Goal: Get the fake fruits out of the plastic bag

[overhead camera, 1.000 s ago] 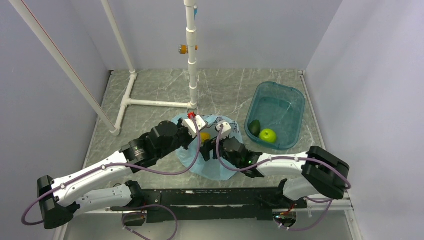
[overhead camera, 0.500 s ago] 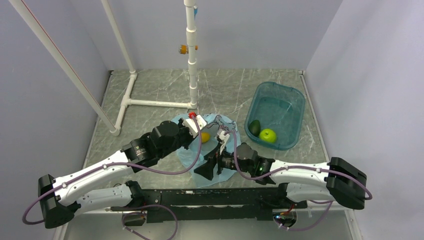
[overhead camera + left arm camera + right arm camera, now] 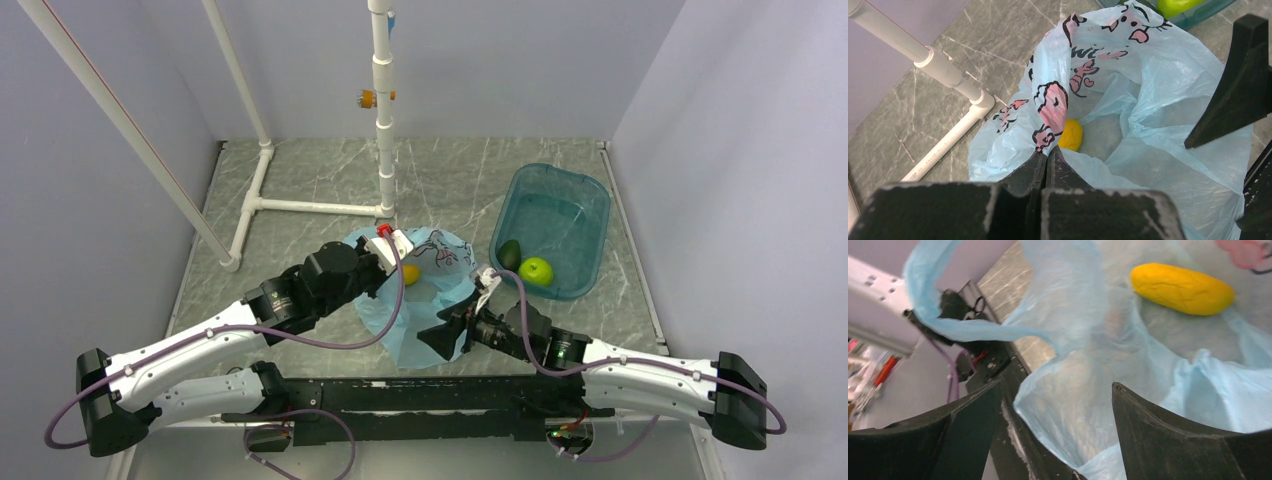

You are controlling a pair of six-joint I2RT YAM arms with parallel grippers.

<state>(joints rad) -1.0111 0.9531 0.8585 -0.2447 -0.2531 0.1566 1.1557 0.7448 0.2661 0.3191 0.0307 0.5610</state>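
The light blue plastic bag lies at mid-table, mouth open. My left gripper is shut on the bag's printed edge and holds it up. The yellow-orange fruit lies inside the bag; it also shows in the left wrist view and the right wrist view. My right gripper is open at the bag's near edge, with bag film between its spread fingers. The dark green oval fruit and the bright green apple lie in the teal tub.
A white pipe frame with an upright pole stands behind the bag. The tub sits at the back right near the wall. A black rail runs along the near edge.
My right arm has drawn back toward the near right, and its gripper went from over the bag's middle to its near edge. The left gripper kept its hold.
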